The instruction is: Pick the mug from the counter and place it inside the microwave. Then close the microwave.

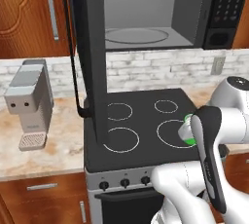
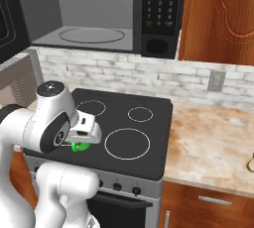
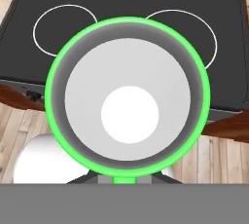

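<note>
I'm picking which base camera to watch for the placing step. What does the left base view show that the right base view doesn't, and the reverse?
Left base view alone: the whole grey coffee machine on the counter left of the stove, and the microwave's open door hanging edge-on over the burners.

Right base view alone: the bare stretch of counter right of the stove, and the upper cabinet door beside the keypad.

Shared: the open microwave with its turntable, the black stovetop, the wall outlet, and the green mug at the arm's hand above the stove's front.
</note>
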Motion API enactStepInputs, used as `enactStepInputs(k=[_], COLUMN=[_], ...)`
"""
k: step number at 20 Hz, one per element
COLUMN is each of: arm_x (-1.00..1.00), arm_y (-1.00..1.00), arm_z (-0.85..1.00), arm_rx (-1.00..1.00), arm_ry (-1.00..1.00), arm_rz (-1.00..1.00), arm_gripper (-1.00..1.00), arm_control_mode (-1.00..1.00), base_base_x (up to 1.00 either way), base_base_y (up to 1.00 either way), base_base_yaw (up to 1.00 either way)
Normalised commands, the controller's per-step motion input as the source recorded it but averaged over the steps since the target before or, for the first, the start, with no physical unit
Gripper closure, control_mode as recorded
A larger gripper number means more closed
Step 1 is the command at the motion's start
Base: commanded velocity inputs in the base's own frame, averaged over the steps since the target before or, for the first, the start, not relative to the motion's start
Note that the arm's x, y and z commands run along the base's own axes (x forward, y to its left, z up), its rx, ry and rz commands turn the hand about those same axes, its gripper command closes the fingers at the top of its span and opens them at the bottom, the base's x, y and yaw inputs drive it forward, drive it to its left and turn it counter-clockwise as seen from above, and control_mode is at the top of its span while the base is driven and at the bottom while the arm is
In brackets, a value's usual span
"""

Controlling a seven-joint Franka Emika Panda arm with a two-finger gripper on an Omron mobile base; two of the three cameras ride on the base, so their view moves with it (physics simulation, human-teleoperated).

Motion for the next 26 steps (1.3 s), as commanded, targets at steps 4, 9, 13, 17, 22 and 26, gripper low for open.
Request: enactStepInputs(k=[4, 9, 13, 17, 22, 26], arm_x=[0.0, 0.0, 0.0, 0.0, 0.0, 0.0], arm_y=[0.0, 0.0, 0.0, 0.0, 0.0, 0.0], arm_z=[0.0, 0.0, 0.0, 0.0, 0.0, 0.0], arm_rx=[0.0, 0.0, 0.0, 0.0, 0.0, 0.0], arm_ry=[0.0, 0.0, 0.0, 0.0, 0.0, 0.0], arm_rz=[0.0, 0.0, 0.0, 0.0, 0.0, 0.0], arm_gripper=[1.0, 1.0, 1.0, 1.0, 1.0, 1.0], arm_control_mode=[1.0, 1.0, 1.0, 1.0, 1.0, 1.0], base_base_x=[0.0, 0.0, 0.0, 0.0, 0.0, 0.0], base_base_y=[0.05, 0.13, 0.21, 0.11, 0.0, 0.0], base_base_yaw=[-0.31, -0.18, -0.11, -0.05, 0.0, 0.0])
